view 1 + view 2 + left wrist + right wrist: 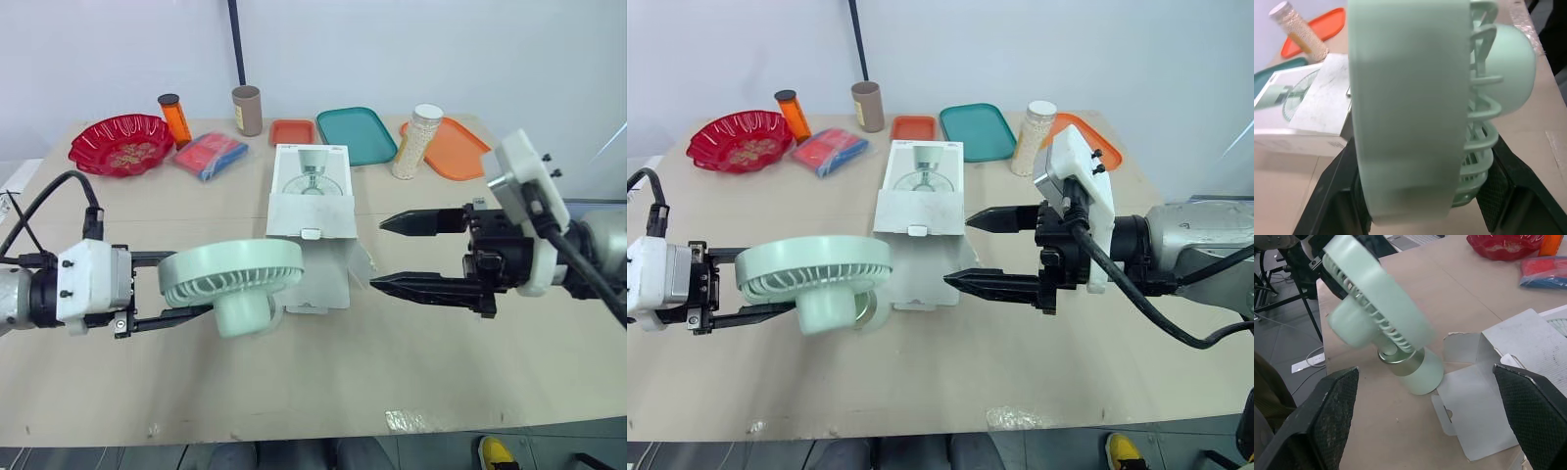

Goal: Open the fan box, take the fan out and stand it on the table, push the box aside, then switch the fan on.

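The left claw pinches the ring of the mint fan from both sides, its finger ends lost behind the grille when seen from above. The fan's head leans over and covers part of its own base (the right wrist view shows that base tilted low over the table, though contact is hard to judge). The right claw is spread wide and holds nothing. Its two tips point at the fan box, which lies just ahead of them with flaps open, between the two claws; its inside cannot be made out. Well beyond both claws sit three trays: a small orange tray, a teal tray and a large orange tray. There is also one red bowl, one orange bottle, one brown tube, one red-and-blue packet and one jar of white beads, which covers part of the large tray.
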Motion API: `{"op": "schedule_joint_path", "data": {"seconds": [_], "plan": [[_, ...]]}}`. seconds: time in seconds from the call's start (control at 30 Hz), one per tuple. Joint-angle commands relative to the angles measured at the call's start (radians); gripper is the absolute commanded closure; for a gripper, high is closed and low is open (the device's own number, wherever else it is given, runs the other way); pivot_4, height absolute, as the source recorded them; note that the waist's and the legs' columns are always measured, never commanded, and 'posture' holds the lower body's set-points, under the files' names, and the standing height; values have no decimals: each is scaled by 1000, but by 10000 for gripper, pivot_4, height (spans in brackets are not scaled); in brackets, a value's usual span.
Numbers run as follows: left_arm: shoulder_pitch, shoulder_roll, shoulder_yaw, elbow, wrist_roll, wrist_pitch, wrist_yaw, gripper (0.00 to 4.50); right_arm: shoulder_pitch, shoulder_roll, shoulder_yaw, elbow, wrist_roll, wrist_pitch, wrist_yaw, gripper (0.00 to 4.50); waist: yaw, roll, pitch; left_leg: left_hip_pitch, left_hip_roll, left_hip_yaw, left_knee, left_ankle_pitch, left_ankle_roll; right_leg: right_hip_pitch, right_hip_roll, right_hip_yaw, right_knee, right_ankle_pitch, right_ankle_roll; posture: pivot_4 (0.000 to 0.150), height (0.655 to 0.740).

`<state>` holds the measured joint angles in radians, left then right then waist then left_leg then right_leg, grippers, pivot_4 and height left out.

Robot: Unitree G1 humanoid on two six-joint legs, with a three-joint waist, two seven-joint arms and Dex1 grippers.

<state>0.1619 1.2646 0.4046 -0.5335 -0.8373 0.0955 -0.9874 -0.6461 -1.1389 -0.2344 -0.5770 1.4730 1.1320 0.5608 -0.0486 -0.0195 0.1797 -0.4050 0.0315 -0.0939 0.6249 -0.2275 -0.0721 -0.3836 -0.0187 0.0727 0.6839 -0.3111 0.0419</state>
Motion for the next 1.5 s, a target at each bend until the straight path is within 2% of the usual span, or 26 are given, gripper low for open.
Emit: {"op": "schedule_joint_path", "data": {"seconds": [0.03,0.23,0.33,0.4,0.5,0.7,0.87,1.23,1.5], "plan": [[12,-30,126,-63,-55,136,23,18499,-11,-10,-2,-4,-18,-25,41,0,0,0,0,0,0,0,0,0,0,0,0,0,0,0,0,1500,7400],[73,-85,295,-134,-100,381,51,18499,-23,-13,24,33,-75,-29,105,0,1,0,0,0,0,0,1,0,0,0,0,0,0,0,0,1500,7400],[88,-110,330,-156,-86,438,56,18499,-24,9,42,29,-112,-42,110,0,1,0,0,0,0,0,1,0,0,0,0,0,0,0,0,1500,7400],[119,-139,376,-191,-84,487,69,18499,-29,27,37,23,-86,-41,74,0,-1,0,0,0,0,0,1,0,0,0,0,0,0,0,0,1500,7400],[181,-191,452,-230,-23,505,53,18499,-52,68,59,27,-107,-52,50,0,0,0,0,0,1,1,1,0,1,-1,0,1,0,0,0,1500,7400],[265,-264,571,-262,17,554,42,18499,-135,116,116,44,-138,-44,52,0,0,0,0,0,1,1,1,0,1,0,0,1,0,0,-1,1500,7400],[304,-323,657,-289,22,631,119,18499,-199,157,151,53,-143,-32,70,0,1,-1,0,1,1,2,1,0,1,0,1,1,0,0,-1,1500,7400],[297,-355,832,-274,-38,815,280,18499,-268,247,204,88,-203,-39,112,0,-1,-2,0,1,2,2,1,-1,1,-1,1,1,0,0,-1,1500,7400],[199,-293,761,-166,23,820,343,18499,-278,286,210,91,-242,-34,108,0,0,-2,0,1,2,2,1,-1,0,-1,1,1,0,0,-1,1500,7400]]}}
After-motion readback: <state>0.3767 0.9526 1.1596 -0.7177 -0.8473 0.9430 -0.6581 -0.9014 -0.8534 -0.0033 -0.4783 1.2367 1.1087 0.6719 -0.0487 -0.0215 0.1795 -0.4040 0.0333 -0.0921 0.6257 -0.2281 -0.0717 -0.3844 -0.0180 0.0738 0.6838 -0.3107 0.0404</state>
